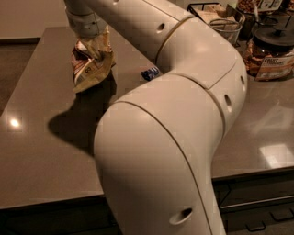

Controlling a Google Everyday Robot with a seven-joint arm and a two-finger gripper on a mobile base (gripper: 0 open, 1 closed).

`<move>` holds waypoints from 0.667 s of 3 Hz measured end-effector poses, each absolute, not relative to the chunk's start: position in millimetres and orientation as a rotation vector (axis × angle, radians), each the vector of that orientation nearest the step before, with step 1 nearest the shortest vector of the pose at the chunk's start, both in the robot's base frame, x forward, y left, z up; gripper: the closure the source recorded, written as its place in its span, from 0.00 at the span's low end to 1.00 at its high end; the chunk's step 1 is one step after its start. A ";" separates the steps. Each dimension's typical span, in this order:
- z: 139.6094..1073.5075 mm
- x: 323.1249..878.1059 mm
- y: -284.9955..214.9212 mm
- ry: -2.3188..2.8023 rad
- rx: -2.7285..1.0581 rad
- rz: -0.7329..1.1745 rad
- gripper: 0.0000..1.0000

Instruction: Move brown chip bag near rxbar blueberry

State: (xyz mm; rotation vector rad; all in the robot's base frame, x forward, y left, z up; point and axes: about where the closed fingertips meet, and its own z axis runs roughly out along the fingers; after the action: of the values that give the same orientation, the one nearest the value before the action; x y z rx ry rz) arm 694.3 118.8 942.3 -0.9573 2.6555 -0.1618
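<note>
The gripper [89, 33] is at about 11 o'clock in the camera view, above the far left part of the table [36, 156]. It is closed on the crumpled top of the brown chip bag [92, 64]. The fingers themselves are covered by the folded foil of the bag, so only the grey wrist cuff above them shows.

The bag hangs under the gripper and is tilted. Its cream-yellow edge and a white label panel face the camera, and its brown part is on the left. A dark shadow [76, 121] lies on the table at 6 o'clock from the bag. Whether the lowest corner of the bag touches the surface, I cannot tell.

The rxbar blueberry [150, 73] lies flat on the table at about 3 o'clock from the bag, near it but apart. It is a small dark-blue wrapper, and the arm hides part of it.

The big cream-white arm [183, 92] goes from the gripper to the right and then down, and it fills the middle and the bottom of the view.

At about 2 o'clock, at the far right of the table, stands a jar with a black lid [271, 53], and its label reads "FRUIT". Behind it, at about 1 o'clock, there are a clear glass [225, 28] and a black wire basket [206, 8].
</note>
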 end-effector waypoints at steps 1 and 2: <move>952.4 699.3 93.4 2.671 -0.898 -0.204 1.00; 958.1 697.7 69.6 2.689 -0.839 -0.225 1.00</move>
State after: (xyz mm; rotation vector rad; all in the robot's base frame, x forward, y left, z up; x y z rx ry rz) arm 697.7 69.6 958.1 -0.8391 2.6887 -0.2250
